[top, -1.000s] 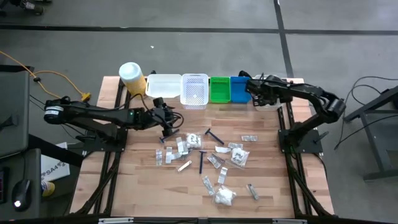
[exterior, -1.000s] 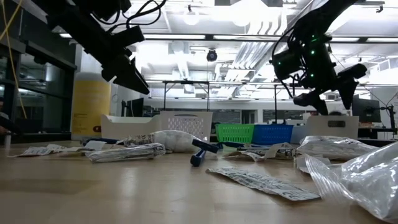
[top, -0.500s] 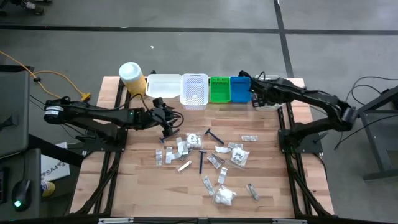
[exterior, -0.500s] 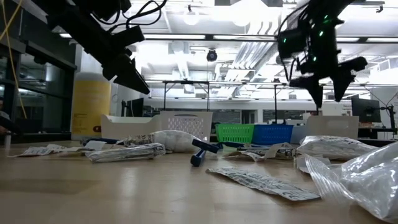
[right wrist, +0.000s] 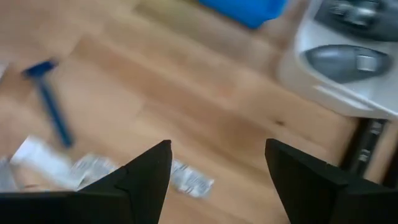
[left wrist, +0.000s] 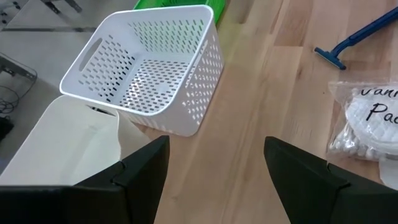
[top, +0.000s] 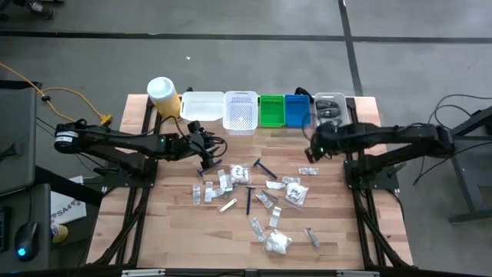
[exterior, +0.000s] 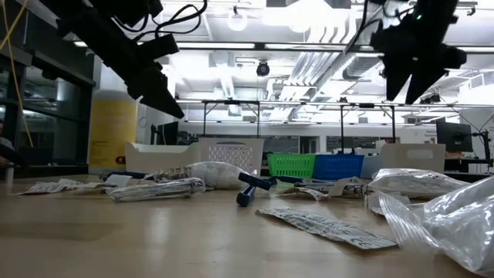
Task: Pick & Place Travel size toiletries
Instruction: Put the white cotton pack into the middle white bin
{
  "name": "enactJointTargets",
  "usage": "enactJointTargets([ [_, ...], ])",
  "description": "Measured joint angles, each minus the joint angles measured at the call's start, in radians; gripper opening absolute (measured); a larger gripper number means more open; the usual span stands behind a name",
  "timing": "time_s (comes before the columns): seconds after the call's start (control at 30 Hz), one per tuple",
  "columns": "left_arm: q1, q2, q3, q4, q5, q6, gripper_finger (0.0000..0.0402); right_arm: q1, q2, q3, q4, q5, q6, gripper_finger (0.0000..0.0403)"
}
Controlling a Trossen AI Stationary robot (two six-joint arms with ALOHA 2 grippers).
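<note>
The toiletries lie loose on the wooden table: clear and white sachets [top: 265, 198], a bag of cotton pads [left wrist: 368, 118] and blue razors [top: 265, 167]. My left gripper [top: 206, 160] hovers open over the table near the white perforated basket [left wrist: 149, 68], at the left rim of the pile. My right gripper [top: 310, 151] hangs open above the table, just beyond a sachet [right wrist: 186, 177] and right of a blue razor [right wrist: 51, 106]. In the low view both grippers, left [exterior: 158, 86] and right [exterior: 413, 73], stand well above the items.
Along the far edge stand a yellow canister [top: 163, 94], a white tray [top: 201, 105], the white basket [top: 240, 111], a green bin [top: 270, 110], a blue bin [top: 297, 110] and a clear bin [top: 330, 106] with items inside. Bare wood lies between the bins and the pile.
My right gripper has swung away from the far-right bins toward the table's near edge and now hangs over the bare wood just beyond the pile's right side. My left arm has kept still. The items on the table have not shifted.
</note>
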Motion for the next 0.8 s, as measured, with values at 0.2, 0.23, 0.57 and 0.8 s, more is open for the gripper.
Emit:
enactJointTargets([
  [0.2,0.0,0.0,0.0,-0.001,0.001,-0.007,0.026,0.222,0.068,-0.001,0.069,0.002,-0.051,0.0252],
  [0.23,0.0,0.0,0.0,0.0,0.005,-0.008,0.026,0.25,0.086,-0.001,0.078,0.001,-0.059,0.0252],
  [0.57,0.0,0.0,0.0,-0.007,0.023,-0.009,0.026,0.391,0.345,-0.001,0.202,-0.087,-0.082,0.0252],
  [0.8,0.0,0.0,0.001,-0.025,0.023,-0.007,0.026,0.385,0.505,-0.001,0.254,-0.171,-0.074,0.0252],
])
